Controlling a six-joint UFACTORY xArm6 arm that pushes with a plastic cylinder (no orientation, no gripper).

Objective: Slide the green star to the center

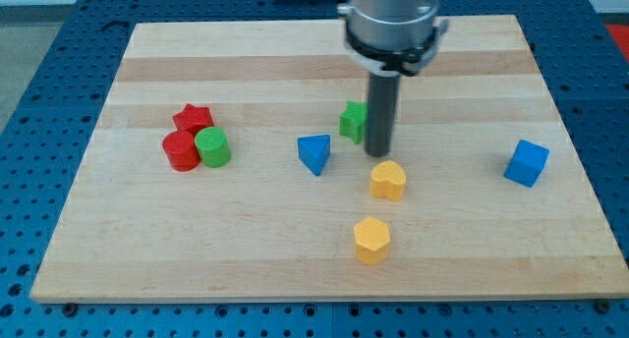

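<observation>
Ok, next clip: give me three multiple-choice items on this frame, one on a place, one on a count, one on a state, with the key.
1. Where is the green star relative to my tip?
A. at the tip's left in the view
B. far right of it
C. at the view's bottom edge

2. How many yellow blocks are on the board?
A. one
B. two
C. four

3. How do the green cylinder and red cylinder stand?
A. stacked
B. far apart
C. side by side, touching

Key: 1 A, the star peeks out left of the rod; 2 B, two yellow blocks lie below the tip; 3 C, they meet at the view's left.
</observation>
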